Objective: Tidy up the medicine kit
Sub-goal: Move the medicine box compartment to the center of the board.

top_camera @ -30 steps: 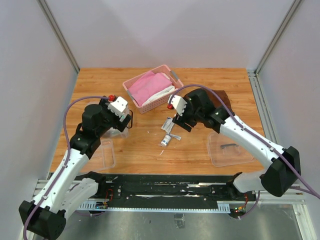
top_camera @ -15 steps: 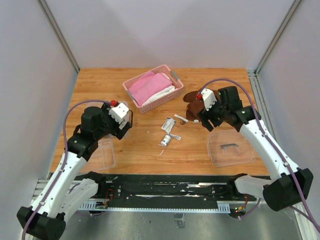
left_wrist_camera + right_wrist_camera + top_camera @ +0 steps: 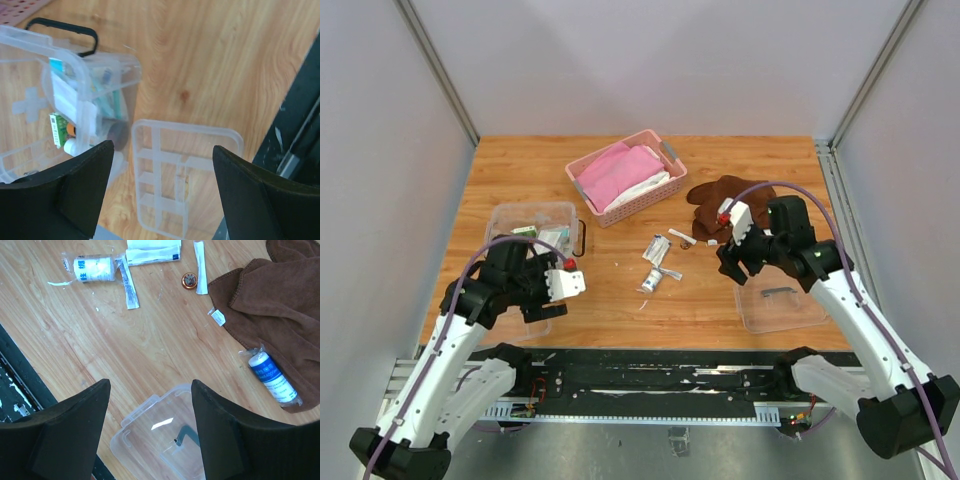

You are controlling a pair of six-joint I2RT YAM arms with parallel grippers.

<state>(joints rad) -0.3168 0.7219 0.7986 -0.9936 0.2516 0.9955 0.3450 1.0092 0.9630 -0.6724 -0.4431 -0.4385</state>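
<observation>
Both arms have pulled back. The left gripper (image 3: 162,195) gapes empty above the divided tray (image 3: 187,165), the right gripper (image 3: 148,430) likewise above the lid (image 3: 167,452); packets (image 3: 151,254) lie unsorted.

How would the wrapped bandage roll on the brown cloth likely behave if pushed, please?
The bandage roll is cylindrical, so it would probably roll. Its clear wrapper looks glossy, perhaps slippery. The brown cloth beneath may bunch.

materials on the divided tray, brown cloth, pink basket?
Divided tray: clear, glossy plastic, probably rigid; the wood grain shows through it.
Brown cloth: soft napped fabric, perhaps microfibre or terry; matte, lying in loose folds.
Pink basket: looks like moulded plastic, with slatted walls.
</observation>
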